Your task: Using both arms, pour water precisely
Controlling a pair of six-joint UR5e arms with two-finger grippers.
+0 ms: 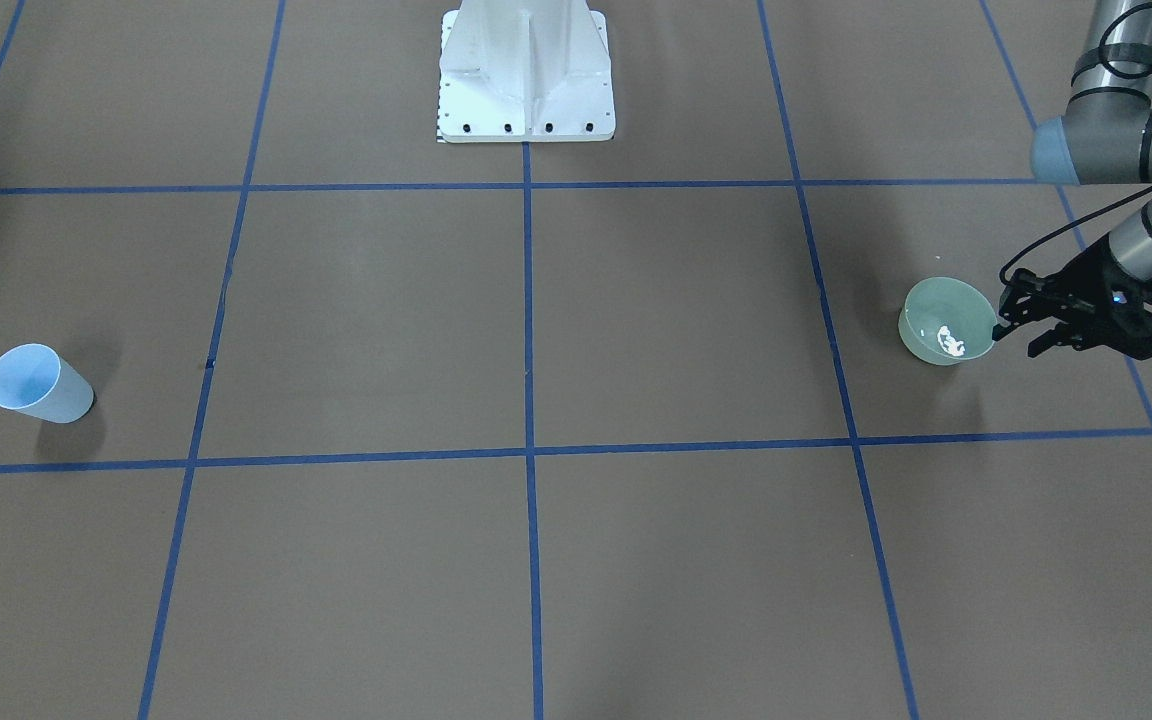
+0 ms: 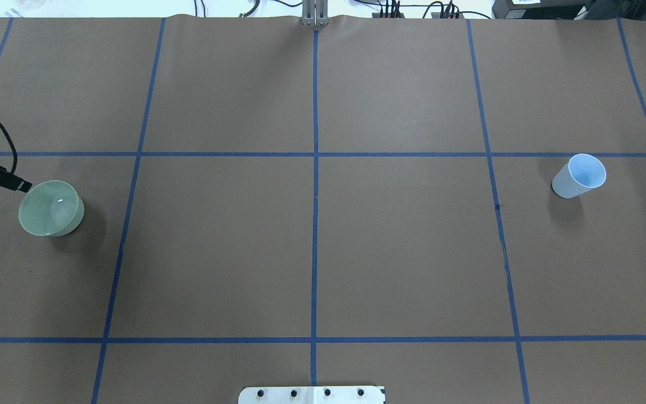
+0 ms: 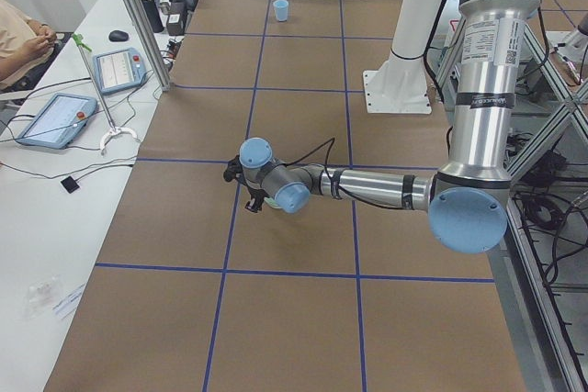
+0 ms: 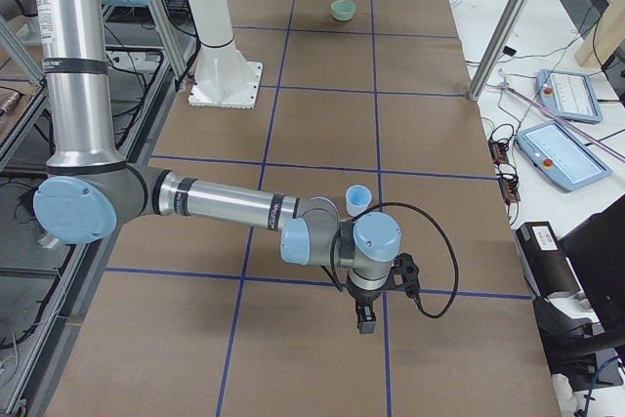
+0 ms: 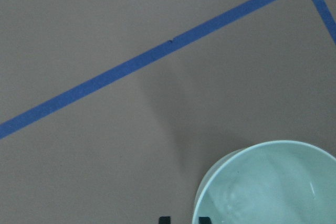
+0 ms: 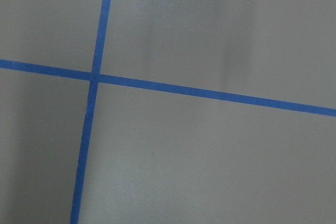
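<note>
A pale green bowl point(image 1: 946, 322) stands on the brown table at my left side, with a bright glint inside it. It also shows in the overhead view point(image 2: 51, 207) and the left wrist view point(image 5: 273, 187). My left gripper point(image 1: 1018, 340) is low beside the bowl with its jaws a little apart. One fingertip point(image 2: 23, 185) is at the rim, and I cannot tell if it touches. A light blue cup point(image 1: 36, 382) stands upright far across the table point(image 2: 580, 175). My right gripper point(image 4: 363, 317) points down near the cup point(image 4: 358, 198); I cannot tell if it is open or shut.
The white pedestal point(image 1: 526, 75) stands at the table's middle on the robot's side. Blue tape lines point(image 2: 315, 185) divide the brown surface into squares. Tablets and cables point(image 3: 55, 117) lie on the white bench beside the table, where a person sits.
</note>
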